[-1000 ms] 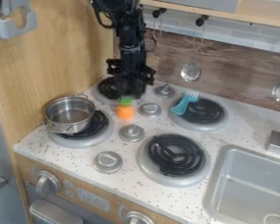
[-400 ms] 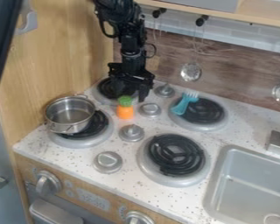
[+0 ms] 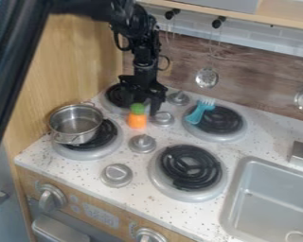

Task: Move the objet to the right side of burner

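Note:
The gripper (image 3: 143, 105) hangs over the upper left of the stove, at the near edge of the back-left burner. Its fingers are apart, the right one low beside the small metal knob. Just in front of it stands an orange object with a green top (image 3: 137, 121), upright on the speckled counter between the left burners and that knob. The green top overlaps the gripper's left side in view, and whether they touch I cannot tell. A blue fork-like utensil (image 3: 199, 111) lies on the left edge of the back-right burner (image 3: 224, 121).
A metal pot (image 3: 75, 124) sits on the front-left burner. Several metal knobs stand up between the burners, one of them (image 3: 142, 143) in front of the orange object. The front-right burner (image 3: 190, 166) is nearer, with the sink (image 3: 268, 198) to its right.
The arm's upper part has swung further into view at the upper left, and the gripper has shifted slightly lower. The orange object stands a touch further right than before.

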You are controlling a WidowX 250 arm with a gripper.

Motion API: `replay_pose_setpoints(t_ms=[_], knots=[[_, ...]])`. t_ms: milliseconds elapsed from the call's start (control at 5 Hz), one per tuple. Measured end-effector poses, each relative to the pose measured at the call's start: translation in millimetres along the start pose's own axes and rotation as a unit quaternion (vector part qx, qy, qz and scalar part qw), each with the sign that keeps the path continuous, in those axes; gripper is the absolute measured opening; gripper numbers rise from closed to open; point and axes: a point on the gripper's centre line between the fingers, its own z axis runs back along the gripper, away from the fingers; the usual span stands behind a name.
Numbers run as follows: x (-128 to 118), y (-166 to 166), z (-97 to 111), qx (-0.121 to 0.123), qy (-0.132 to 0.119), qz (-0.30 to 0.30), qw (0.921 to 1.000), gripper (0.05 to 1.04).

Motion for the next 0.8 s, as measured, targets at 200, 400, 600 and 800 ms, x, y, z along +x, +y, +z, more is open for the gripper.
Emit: replay_pose_setpoints(t_ms=[200, 400, 600, 800], knots=[[-2.3, 1.4, -14.0, 0.004, 0.026, 0.004, 0.9996, 0.941], [-1.3, -0.2, -14.7, 0.002, 0.021, -0.003, 0.9998, 0.668], [-7.2, -1.9, -12.8, -0.003, 0.014, -0.007, 0.9999, 0.643], [-20.2, -10.5, 12.6, -0.025, -0.011, -0.010, 0.9996, 0.642]])
